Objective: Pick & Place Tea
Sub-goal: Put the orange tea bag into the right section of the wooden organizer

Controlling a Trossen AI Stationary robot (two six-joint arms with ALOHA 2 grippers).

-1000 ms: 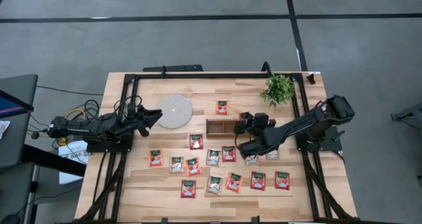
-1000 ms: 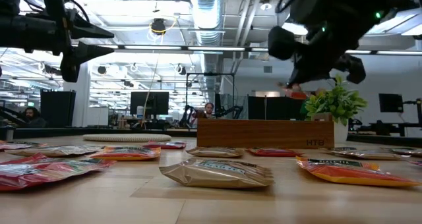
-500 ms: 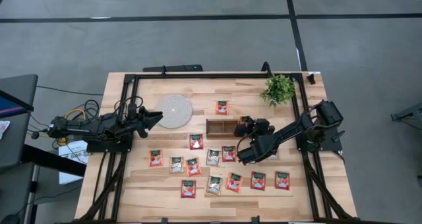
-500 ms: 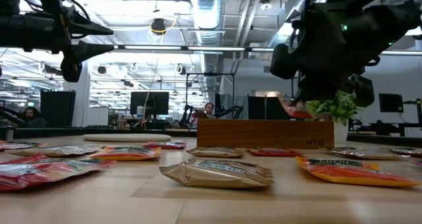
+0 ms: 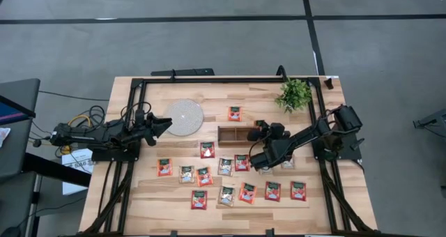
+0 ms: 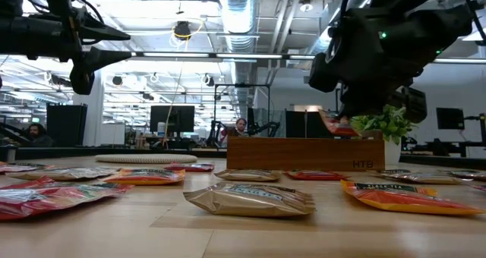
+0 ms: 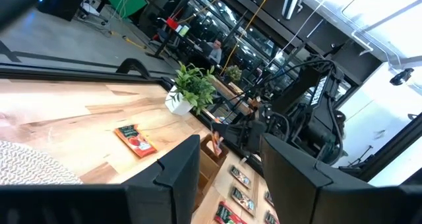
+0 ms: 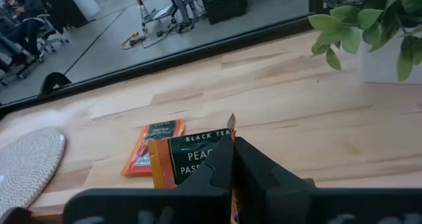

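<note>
My right gripper (image 5: pixel 256 135) is shut on a red-orange tea sachet (image 8: pixel 188 159) and hovers over the right end of the brown wooden tray (image 5: pixel 233 133). In the low view the sachet (image 6: pixel 337 126) hangs just above the tray's top edge (image 6: pixel 304 141). Several more red-orange and pale sachets (image 5: pixel 226 169) lie flat on the table in front of the tray, and one (image 5: pixel 235 113) lies behind it. My left gripper (image 5: pixel 166 124) waits open at the table's left side, held level above the board next to the round disc. My right gripper pinches the sachet between its two fingers (image 8: pixel 258 172) at one side edge (image 8: pixel 225 151). The fingers slant down from the table's right. The sachet stands on edge with its dark top band (image 8: pixel 198 139) up, lifted clear above the tray.
A round grey-white disc (image 5: pixel 185 116) lies at the far left and a small potted plant (image 5: pixel 294 94) stands at the far right. A black frame (image 5: pixel 209 80) runs around the table top. A person sits in the room behind (image 6: pixel 240 126).
My right gripper has come down toward the tray with the sachet and has rolled at the wrist; the sachet now hangs close over the tray's right end. My left gripper has kept still.
</note>
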